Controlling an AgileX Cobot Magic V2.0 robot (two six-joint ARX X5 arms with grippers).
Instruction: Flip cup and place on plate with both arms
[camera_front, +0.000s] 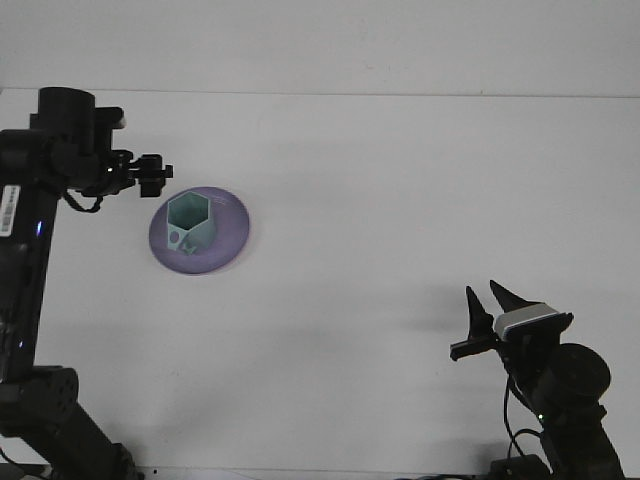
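Nearest the camera, at the lower right, the right gripper (487, 306) hangs over the bare white tabletop (400, 200) with its two dark pointed fingers (476, 303) spread apart in a V and nothing between them; its arm rises from the bottom edge below it. This gripper is well apart from the task's things, which lie across the tabletop to the left and farther back. There the purple plate (230, 245) sits flat on the tabletop, and the pale green cup (188, 221) stands on it, mouth up, its six-sided rim open to the camera and its inside in shadow. The cup is set toward the left half of the plate, with purple rim showing all round it. Just beyond and to the left of the plate, the left gripper (158, 174) is held near the plate's far left edge, clear of the cup and not touching it; its fingers are small, dark and seen end on, so I cannot tell how far apart they are. The left arm (40, 170) runs back from there to the left edge.
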